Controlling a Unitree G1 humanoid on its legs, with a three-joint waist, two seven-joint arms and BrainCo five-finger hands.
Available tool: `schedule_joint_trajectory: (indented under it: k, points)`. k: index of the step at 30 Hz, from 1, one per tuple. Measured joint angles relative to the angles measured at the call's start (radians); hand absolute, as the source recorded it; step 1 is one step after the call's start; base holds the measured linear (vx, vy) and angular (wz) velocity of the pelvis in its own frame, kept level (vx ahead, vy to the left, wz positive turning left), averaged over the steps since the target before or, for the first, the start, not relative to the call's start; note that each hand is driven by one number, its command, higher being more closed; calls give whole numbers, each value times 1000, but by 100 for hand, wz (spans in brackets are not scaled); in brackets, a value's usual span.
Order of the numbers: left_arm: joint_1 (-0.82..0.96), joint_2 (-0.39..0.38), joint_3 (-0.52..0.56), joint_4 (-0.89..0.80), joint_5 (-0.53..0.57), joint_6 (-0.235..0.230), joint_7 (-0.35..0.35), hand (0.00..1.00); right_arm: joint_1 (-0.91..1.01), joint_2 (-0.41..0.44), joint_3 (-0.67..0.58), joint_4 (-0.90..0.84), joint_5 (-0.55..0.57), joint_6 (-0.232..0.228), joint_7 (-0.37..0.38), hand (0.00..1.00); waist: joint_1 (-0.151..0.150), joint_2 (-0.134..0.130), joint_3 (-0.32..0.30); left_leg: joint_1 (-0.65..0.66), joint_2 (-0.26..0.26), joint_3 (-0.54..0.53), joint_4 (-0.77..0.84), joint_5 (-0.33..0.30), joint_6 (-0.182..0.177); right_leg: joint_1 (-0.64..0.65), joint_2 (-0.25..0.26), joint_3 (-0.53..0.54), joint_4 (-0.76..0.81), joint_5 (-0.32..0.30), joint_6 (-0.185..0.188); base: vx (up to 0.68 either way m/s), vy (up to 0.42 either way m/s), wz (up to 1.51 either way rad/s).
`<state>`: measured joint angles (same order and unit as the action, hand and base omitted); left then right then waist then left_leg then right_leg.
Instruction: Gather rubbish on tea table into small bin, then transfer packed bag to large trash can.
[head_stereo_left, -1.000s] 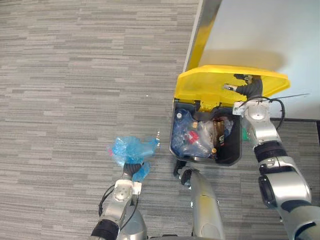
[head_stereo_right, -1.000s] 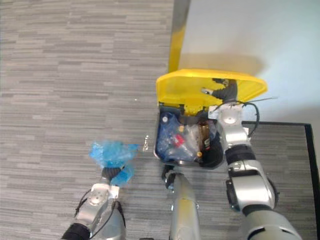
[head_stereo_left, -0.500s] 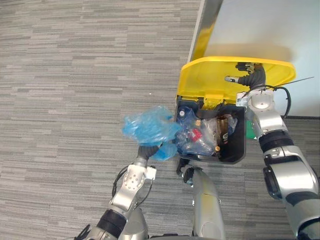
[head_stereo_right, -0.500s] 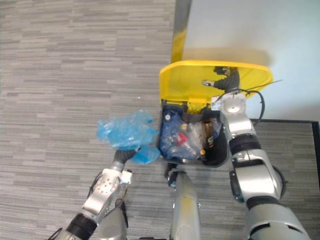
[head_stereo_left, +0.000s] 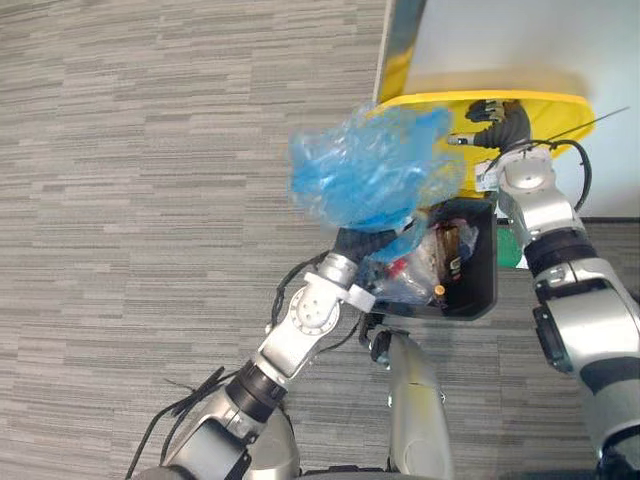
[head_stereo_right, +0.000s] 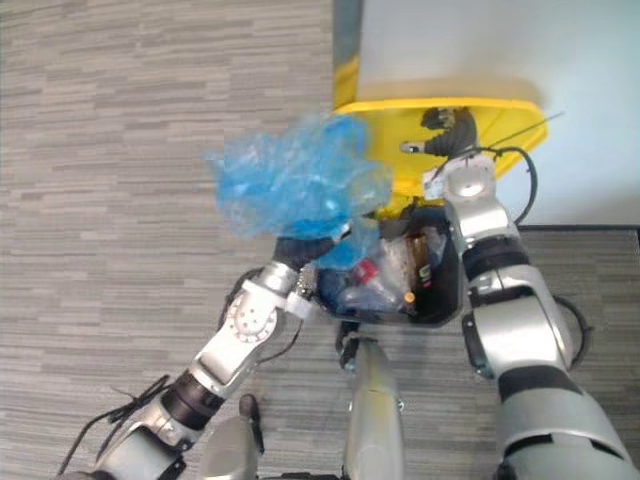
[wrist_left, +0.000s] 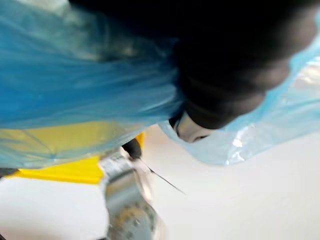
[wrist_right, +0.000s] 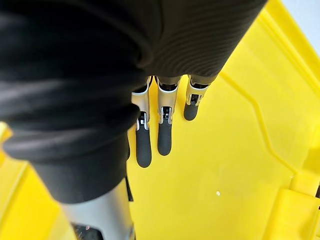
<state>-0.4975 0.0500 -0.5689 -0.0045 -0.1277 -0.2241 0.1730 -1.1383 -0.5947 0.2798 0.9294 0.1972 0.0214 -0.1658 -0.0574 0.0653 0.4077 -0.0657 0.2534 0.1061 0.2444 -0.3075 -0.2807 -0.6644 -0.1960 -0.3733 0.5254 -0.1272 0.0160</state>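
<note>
The left hand (head_stereo_left: 366, 243) is raised in front of the large trash can (head_stereo_left: 487, 272) and clutches a blue bag (head_stereo_left: 368, 170) from below. The bag is crumpled, full and half transparent. Most of the fingers are buried in the plastic; in the left wrist view one pale finger part curls against the blue film beside the dark cover, so the hand is closed on the bag.

The bag hangs in the air, touching nothing but this hand. It is above the left far part of the can's open mouth, and in both eye views it covers a part of the yellow lid (wrist_right: 225, 165).

The lid stands up, against a white wall (head_stereo_left: 520, 40). The right hand (head_stereo_left: 495, 120) lies on the inner face of the lid. In the right wrist view its fingers (wrist_right: 165, 132) are straight and side by side, with the dark tips on the yellow plastic; they grip nothing.

The can has a dark body and stands on a grey striped carpet (head_stereo_left: 150, 200). Inside it are clear bottles (head_stereo_left: 405, 285), a red piece (head_stereo_left: 396, 267) and a brown bottle (head_stereo_left: 447, 243).
</note>
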Motion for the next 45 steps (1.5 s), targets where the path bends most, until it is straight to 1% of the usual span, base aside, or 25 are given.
schedule_joint_trajectory:
  k: [4,6,9,12,19,21,26,30,36,38,39,43,44,45]
  points:
    - [-47,-12,-19,85,11,2,-1,100,-1,-2,0,0,0,0,3,0,-3,0,0,7,-1,16,-17,9,-3,-1,5,3,-10,7,-9,-20,-6,-4]
    - [-78,-18,-19,158,14,11,0,100,-4,-2,3,0,0,0,4,0,-3,0,0,15,-1,20,-31,14,-4,-1,7,4,-12,6,-8,-10,-8,-4]
    - [-142,-28,-22,264,44,38,3,100,-19,-1,5,0,0,0,9,0,-9,0,0,16,-1,23,-50,24,-7,-11,9,6,-13,6,-8,-2,-3,-1]
    - [-203,-32,-44,339,72,47,20,100,-27,-1,4,0,-1,0,9,0,-13,0,0,17,0,29,-68,35,-6,-18,13,5,-18,6,-8,0,-5,-1]
    - [-298,-64,-39,463,125,68,23,100,-33,7,-3,-22,-1,0,7,0,-17,-2,1,15,-2,51,-80,36,-7,-34,20,12,-24,10,-12,-4,1,-6]
    - [-319,-73,-38,502,134,81,23,100,-34,11,-4,-30,-1,0,7,0,-24,-2,2,18,0,52,-89,38,-8,-37,23,12,-24,10,-12,16,-2,-4]
    - [-376,-87,-37,598,166,92,23,100,-33,57,-42,-75,-1,6,-1,0,-43,-8,5,19,-4,81,-93,38,-8,-51,24,20,-25,13,-13,11,9,-10]
    - [-424,-113,-36,666,178,106,21,100,-33,87,-43,-105,0,9,-7,0,-53,-29,17,30,1,98,-101,38,-9,-51,31,25,-27,15,-17,8,-1,-9]
    - [-463,-148,-24,733,255,117,20,100,-33,95,-42,-171,1,17,-9,0,-65,-32,19,15,-2,115,-102,38,-8,-78,32,35,-25,21,-22,12,3,-6]
    - [-482,-152,-5,778,292,132,21,100,-34,103,-41,-180,1,17,-8,0,-68,-41,24,15,0,123,-102,38,-8,-82,37,38,-25,24,-26,19,-10,-7]
    - [-485,-152,4,791,326,147,23,100,-34,106,-41,-192,1,17,-9,0,-72,-44,26,15,1,125,-102,38,-8,-86,38,38,-25,25,-28,28,-15,-5]
    - [-485,-159,36,831,404,180,24,100,-34,123,-40,-210,1,17,-9,0,-79,-49,29,15,-2,132,-96,38,-8,-91,37,42,-26,27,-31,13,-4,-2]
    - [-485,-162,41,835,413,186,24,0,-34,123,-40,-210,1,17,-9,0,-79,-52,30,15,-2,132,-95,38,-8,-91,37,43,-26,27,-31,0,0,0]
    - [-485,-164,45,843,434,190,25,0,-34,124,-39,-213,1,17,-9,0,-79,-57,33,14,-2,132,-92,38,-8,-91,36,43,-25,27,-30,0,0,0]
